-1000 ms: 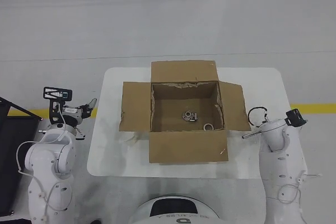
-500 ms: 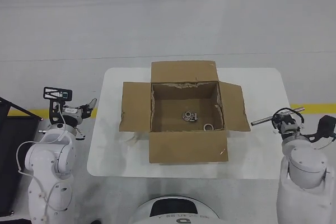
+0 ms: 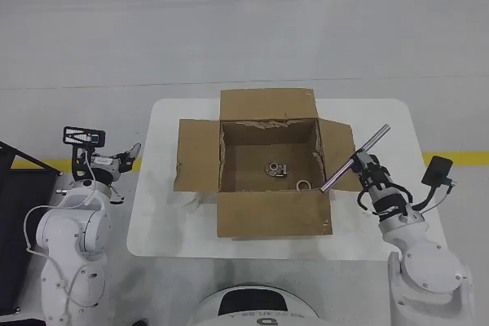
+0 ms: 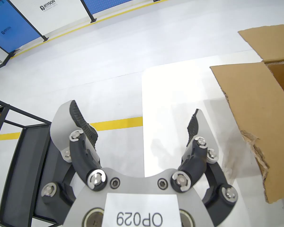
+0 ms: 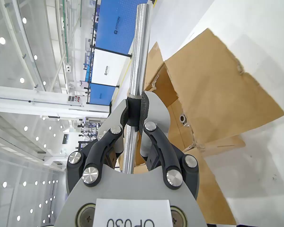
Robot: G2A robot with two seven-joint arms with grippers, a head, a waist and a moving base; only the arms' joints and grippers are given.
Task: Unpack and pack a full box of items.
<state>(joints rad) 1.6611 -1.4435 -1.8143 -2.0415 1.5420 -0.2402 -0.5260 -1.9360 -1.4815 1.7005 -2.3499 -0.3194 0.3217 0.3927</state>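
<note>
Swung round from out beyond the table's right edge, the right gripper (image 3: 360,160) had brought its steel rod (image 3: 373,141) in over the box's right flap within the last second, while the left arm had not stirred at all. From where I stood, the white table (image 3: 147,224) carried only the cardboard box (image 3: 273,214), which sat in the middle with all four flaps folded out flat. The rod slanted across the near corner of the right flap, its lower end just at the rim of the opening and its upper end out past the flap. The right jaws were clenched round the rod partway along its length. The left gripper (image 4: 135,119) hung off the table's left edge, well apart from the box, its jaws spread and holding nothing. Down on the box floor lay a metal fitting (image 3: 275,169) and, just beside the right wall, a small ring (image 3: 304,185). With so little inside, I judged the box nearly bare; if the rod was going in, the packing had hardly started and most of it was left.
</note>
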